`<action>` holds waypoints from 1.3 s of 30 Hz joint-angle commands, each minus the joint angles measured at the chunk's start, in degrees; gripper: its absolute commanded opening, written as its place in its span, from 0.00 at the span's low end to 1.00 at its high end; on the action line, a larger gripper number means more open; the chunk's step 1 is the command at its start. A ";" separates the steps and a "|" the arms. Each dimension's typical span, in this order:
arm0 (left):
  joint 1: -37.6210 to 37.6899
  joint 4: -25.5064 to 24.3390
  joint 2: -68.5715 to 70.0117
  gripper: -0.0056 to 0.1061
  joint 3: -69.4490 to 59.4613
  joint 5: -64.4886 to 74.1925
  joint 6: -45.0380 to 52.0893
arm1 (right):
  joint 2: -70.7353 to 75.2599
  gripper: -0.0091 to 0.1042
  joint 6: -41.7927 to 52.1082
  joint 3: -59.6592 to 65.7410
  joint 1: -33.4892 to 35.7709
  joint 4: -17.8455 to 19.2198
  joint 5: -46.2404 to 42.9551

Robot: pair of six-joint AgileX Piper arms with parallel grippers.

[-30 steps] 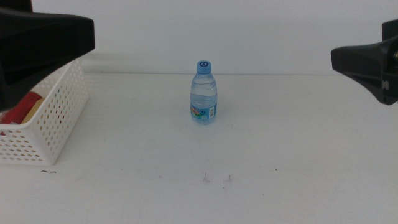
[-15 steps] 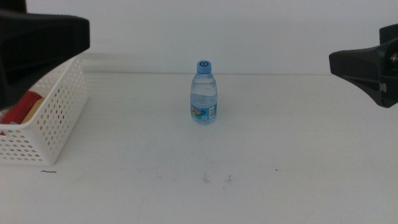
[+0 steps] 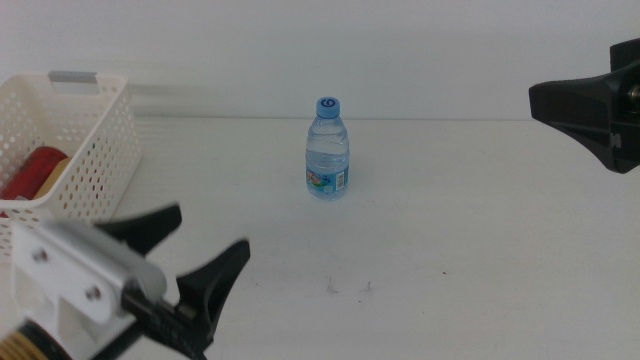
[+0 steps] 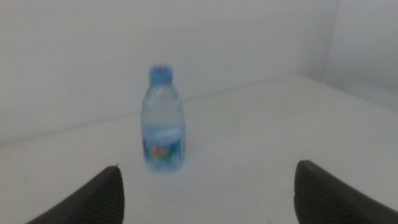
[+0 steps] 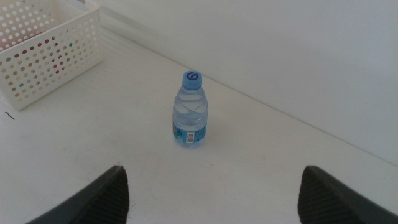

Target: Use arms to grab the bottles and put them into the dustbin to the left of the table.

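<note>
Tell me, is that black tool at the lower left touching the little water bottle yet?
Apart. The middle view shows bare table between the left tool and the water bottle; the left wrist view shows the bottle ahead of its open jaws, beyond their tips.

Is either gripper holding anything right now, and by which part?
Nothing is held. The left gripper and right gripper are open and empty; the water bottle stands untouched.

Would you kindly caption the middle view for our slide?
Left gripper, open, faces the standing water bottle; red can lies in the dustbin.
</note>
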State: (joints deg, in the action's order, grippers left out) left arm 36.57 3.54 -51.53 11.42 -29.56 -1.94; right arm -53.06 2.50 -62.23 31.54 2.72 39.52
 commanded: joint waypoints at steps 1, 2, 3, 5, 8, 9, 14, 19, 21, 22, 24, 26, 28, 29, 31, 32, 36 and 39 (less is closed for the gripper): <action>-0.06 1.77 -3.03 0.89 -3.12 -8.39 -1.38 | 0.21 0.86 0.08 -0.12 -0.31 0.21 -0.35; -0.06 2.10 -4.30 0.89 -3.37 -8.39 -1.38 | 0.21 0.86 0.08 -0.12 -0.31 0.21 -0.35; -0.06 2.09 -5.54 0.89 -3.37 -7.84 -1.38 | 0.21 0.86 0.08 -0.12 -0.31 0.21 -0.35; -0.06 2.57 -8.36 0.89 -3.37 -9.44 -0.94 | 0.21 0.86 0.08 -0.12 -0.31 0.21 -0.35; -0.06 3.26 -14.85 0.89 -3.26 -17.24 1.26 | 0.21 0.86 0.08 -0.12 -0.31 0.21 -0.35; -0.06 3.66 -17.88 0.89 -3.13 -20.75 1.94 | 0.21 0.86 0.08 -0.12 -0.31 0.21 -0.35; -1.23 5.75 -33.70 0.89 1.05 -32.26 1.44 | 0.21 0.86 0.08 -0.12 -0.31 0.21 -0.35; -3.21 1.36 -47.29 0.89 10.29 -37.75 1.44 | 0.21 0.86 0.08 -0.12 -0.31 0.21 -0.35; -3.38 1.40 -51.31 0.89 14.69 -36.92 0.08 | 0.21 0.86 0.08 -0.12 -0.31 0.21 -0.35; -3.38 2.12 -53.42 0.89 17.15 -36.11 -0.82 | 0.21 0.86 0.08 -0.12 -0.31 0.21 -0.35; -3.38 3.04 -57.47 0.89 22.12 -34.73 -1.54 | 0.21 0.86 0.08 -0.12 -0.31 0.21 -0.35; -3.38 3.54 -60.77 0.89 26.28 -33.67 -1.54 | 0.21 0.86 0.08 -0.12 -0.31 0.21 -0.35; -3.38 3.79 -63.87 0.89 30.28 -32.24 -1.54 | 0.21 0.86 0.08 -0.12 -0.31 0.21 -0.35; -3.38 3.79 -64.91 0.89 31.67 -31.50 -1.54 | 0.21 0.86 0.08 -0.12 -0.31 0.21 -0.35; -3.38 3.79 -67.25 0.89 34.62 -29.83 -1.54 | 0.21 0.86 0.08 -0.12 -0.31 0.21 -0.35; -3.38 3.79 -68.28 0.89 35.63 -29.41 -1.54 | 0.21 0.86 0.00 -0.12 -0.31 0.21 -0.35; -3.49 4.02 -71.58 0.89 40.23 -28.88 -1.54 | 0.21 0.86 0.00 -0.12 -0.31 0.21 -0.35; -3.60 4.14 -73.35 0.89 43.92 -25.10 -1.54 | 0.21 0.86 0.00 -0.12 -0.31 0.21 -0.35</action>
State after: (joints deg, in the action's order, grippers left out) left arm 33.12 6.95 -124.25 53.63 -56.09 -2.91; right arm -53.06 2.45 -62.23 31.54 2.72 39.52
